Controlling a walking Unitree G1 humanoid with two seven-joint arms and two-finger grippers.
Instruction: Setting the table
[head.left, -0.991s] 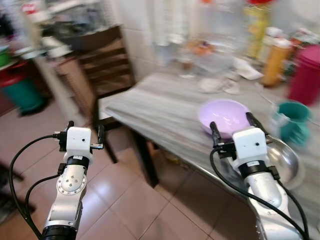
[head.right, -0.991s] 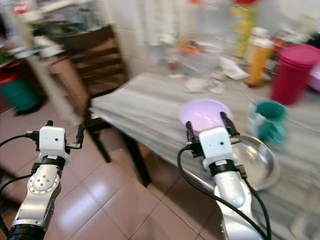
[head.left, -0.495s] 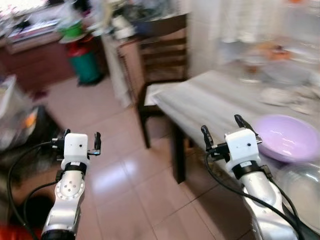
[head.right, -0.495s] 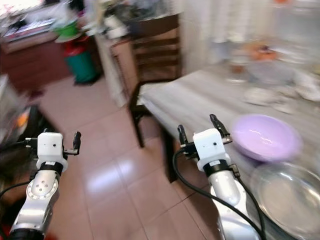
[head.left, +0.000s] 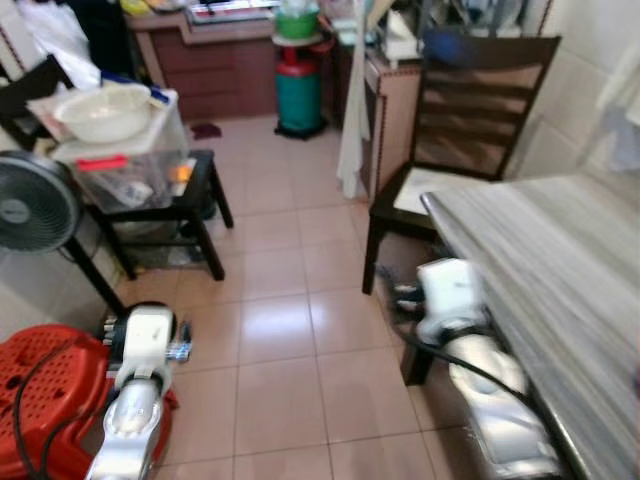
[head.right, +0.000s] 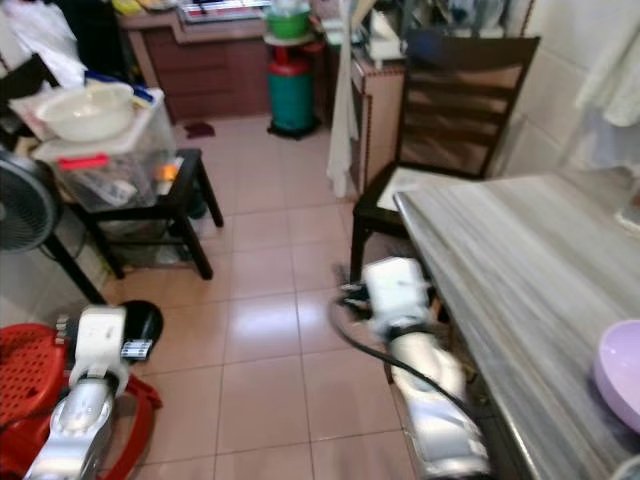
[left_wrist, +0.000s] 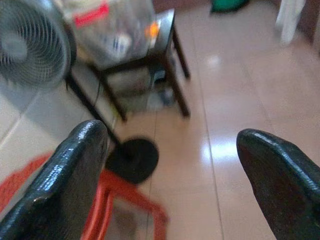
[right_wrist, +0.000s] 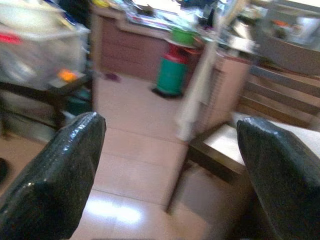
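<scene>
Beside the counter (head.right: 520, 290): grey, wood-grained top along the robot's right; everything below is placed from it.
Bowl (head.right: 620, 375): lilac, resting on the counter at its near right end — partly cut off by the frame edge.
Chair (head.left: 465, 130): dark wood, slatted back, standing at the counter's far end with its seat just beside the corner.
Right gripper (head.left: 400, 298): blurred, high over the tiled floor just beside the counter's near edge; fingers (right_wrist: 50, 175) spread wide apart, holding nothing.
Left gripper (head.left: 180, 345): well apart from the counter, over the floor near a red stool (head.left: 45, 400); fingers (left_wrist: 60, 185) apart — nothing between them.
Fan (head.left: 30, 210): farther from the counter than the stool, on a black round base.
Side table (head.left: 165, 195): small, black, across the floor from the counter, carrying a clear box (head.left: 125, 160) with a white basin (head.left: 103, 110) on top.
Gas cylinder (head.left: 298, 90): green and red, beyond the chair against the far cabinets.
</scene>
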